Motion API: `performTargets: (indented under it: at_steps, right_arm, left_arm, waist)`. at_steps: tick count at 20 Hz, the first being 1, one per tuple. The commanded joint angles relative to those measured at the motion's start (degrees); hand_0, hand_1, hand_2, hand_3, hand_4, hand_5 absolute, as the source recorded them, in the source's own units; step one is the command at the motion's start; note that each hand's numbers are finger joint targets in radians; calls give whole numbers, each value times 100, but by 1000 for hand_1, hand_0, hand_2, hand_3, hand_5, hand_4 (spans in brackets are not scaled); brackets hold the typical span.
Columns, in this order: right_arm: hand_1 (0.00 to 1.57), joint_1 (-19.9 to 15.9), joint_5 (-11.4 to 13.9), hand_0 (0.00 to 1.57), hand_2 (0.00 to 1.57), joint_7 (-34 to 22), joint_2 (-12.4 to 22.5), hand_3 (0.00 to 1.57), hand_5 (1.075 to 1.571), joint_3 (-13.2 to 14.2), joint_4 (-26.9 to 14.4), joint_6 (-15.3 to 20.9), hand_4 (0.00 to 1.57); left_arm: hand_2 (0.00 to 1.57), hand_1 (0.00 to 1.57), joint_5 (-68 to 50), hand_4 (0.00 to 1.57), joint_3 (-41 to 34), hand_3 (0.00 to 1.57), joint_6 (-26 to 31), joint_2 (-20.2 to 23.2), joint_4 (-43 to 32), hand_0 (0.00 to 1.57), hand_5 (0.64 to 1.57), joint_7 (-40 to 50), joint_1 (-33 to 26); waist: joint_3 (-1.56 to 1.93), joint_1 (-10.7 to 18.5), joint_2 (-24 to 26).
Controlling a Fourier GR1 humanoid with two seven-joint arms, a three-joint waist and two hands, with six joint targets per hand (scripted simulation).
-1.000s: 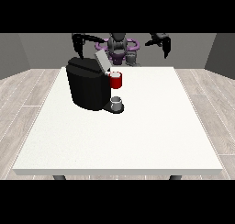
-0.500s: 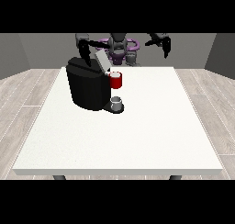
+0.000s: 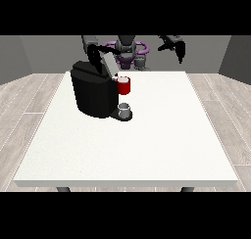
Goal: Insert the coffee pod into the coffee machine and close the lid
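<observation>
With lid (image 3: pixel 109 64) up, red thing (image 3: pixel 124 85) at coffee machine (image 3: pixel 94 89)

Bare room: grey walls (image 3: pixel 29 57), plank floor (image 3: pixel 24 110).

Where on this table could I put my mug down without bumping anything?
The white table is bare from the coffee machine to the near edge and the view's right edge. It is crowded only around the machine, with a red thing and a grey thing.

hand at view's right (image 3: pixel 177 45) raised, fingers drooping
</observation>
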State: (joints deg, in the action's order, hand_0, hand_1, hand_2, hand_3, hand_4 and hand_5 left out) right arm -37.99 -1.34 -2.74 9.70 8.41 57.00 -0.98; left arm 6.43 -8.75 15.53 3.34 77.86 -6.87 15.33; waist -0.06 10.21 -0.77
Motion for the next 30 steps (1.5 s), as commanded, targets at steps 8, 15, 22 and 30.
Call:
performTargets:
  at_steps: [8, 15, 22, 30]
  right_arm:
    - [0, -885, 466, 0, 0, -175, -182, 0, 1571, -478, -13, 202, 119]
    - [0, -1203, 441, 0, 0, -244, -78, 0, 1571, -450, 46, 84, 0]
    - [0, -1509, 816, 0, 0, -547, 151, 0, 1571, -668, 278, 163, 82]
    - [0, -1828, 982, 0, 0, -1162, 335, 0, 1571, -542, 523, 468, 96]
  left_arm:
    - [0, 0, 80, 348, 41, 0, -156, 150, 88, 0, 1571, 148, 126]
    - [0, 0, 273, 380, 321, 0, -189, 26, 174, 0, 1571, -141, -33]
    - [0, 0, 251, 383, 434, 0, -79, 1, 155, 0, 1571, 22, 101]
    - [0, 0, 191, 379, 624, 0, 55, -130, 204, 0, 1571, -74, 388]
  waist:
    - [4, 90, -320]
    - [5, 357, -508]
    - [3, 760, -545]
    - [5, 1411, -932]
